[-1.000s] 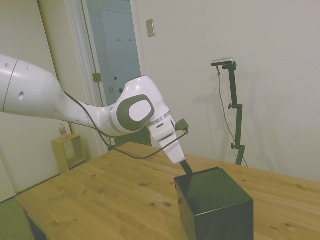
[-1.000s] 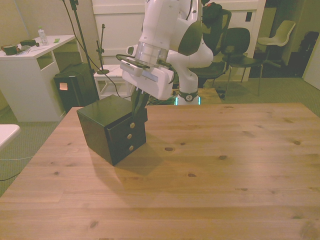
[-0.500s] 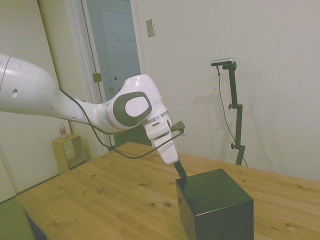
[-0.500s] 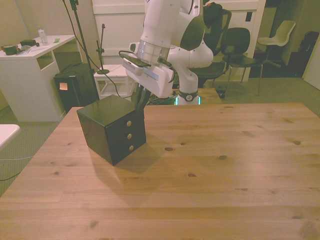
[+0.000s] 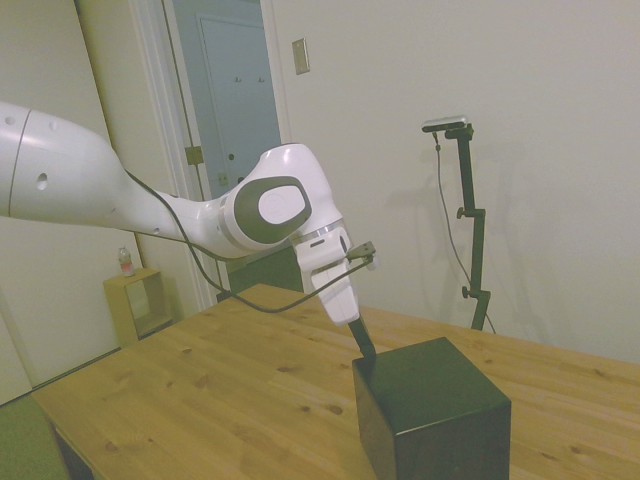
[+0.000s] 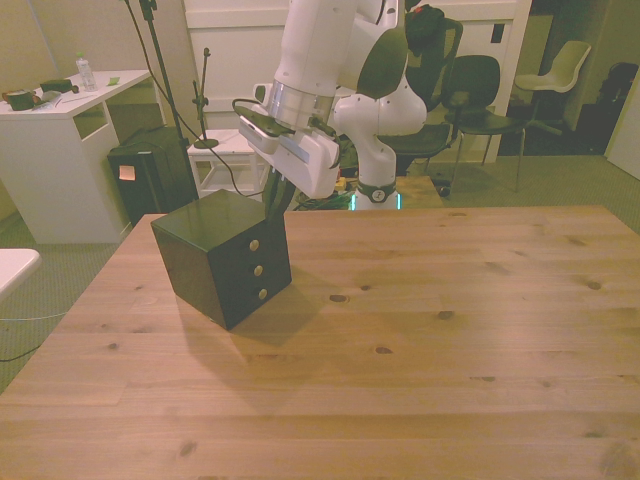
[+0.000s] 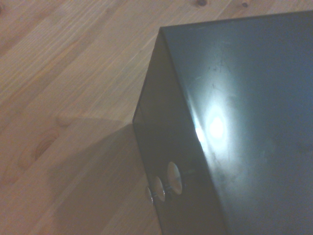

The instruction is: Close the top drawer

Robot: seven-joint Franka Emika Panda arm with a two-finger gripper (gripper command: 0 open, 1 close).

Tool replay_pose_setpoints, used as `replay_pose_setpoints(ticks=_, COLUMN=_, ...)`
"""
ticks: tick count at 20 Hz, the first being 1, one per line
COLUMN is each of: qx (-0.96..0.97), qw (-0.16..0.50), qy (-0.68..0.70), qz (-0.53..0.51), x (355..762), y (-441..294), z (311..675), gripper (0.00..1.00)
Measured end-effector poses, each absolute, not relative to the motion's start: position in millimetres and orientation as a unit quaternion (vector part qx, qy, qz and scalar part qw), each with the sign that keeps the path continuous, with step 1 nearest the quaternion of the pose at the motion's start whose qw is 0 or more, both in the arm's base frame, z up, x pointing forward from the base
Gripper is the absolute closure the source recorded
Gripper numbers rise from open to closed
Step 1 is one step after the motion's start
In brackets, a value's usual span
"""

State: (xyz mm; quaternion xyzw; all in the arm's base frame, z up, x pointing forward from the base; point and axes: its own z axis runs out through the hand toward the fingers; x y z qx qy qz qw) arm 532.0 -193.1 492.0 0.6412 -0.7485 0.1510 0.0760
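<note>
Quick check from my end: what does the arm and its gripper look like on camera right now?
The arm is glossy white with rounded shells and a grey oval cap at one joint. A thin black cable loops beneath it to a small dark box by the wrist. The gripper has a white rectangular body and slim dark fingers. No markings are readable.

Office-like room, desk (image 6: 60, 105), chairs (image 6: 470, 90)

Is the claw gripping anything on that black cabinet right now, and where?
Nothing appears held. The claw sits at the upper edge of the glossy black cube cabinet, beside its flush top drawer, knob untouched.
</note>
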Motion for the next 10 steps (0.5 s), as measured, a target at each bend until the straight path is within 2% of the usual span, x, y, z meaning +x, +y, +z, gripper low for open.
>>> replay_pose_setpoints(ticks=4, qx=0.645, qw=0.059, qy=-0.743, qz=0.169, x=540, y=-195, z=490, gripper=1.00)
replay_pose_setpoints(ticks=5, qx=0.649, qw=0.051, qy=-0.738, qz=0.176, x=543, y=-195, z=490, gripper=0.00)
replay_pose_setpoints(ticks=10, qx=0.689, qw=-0.016, qy=-0.702, qz=0.182, x=553, y=-182, z=490, gripper=0.00)
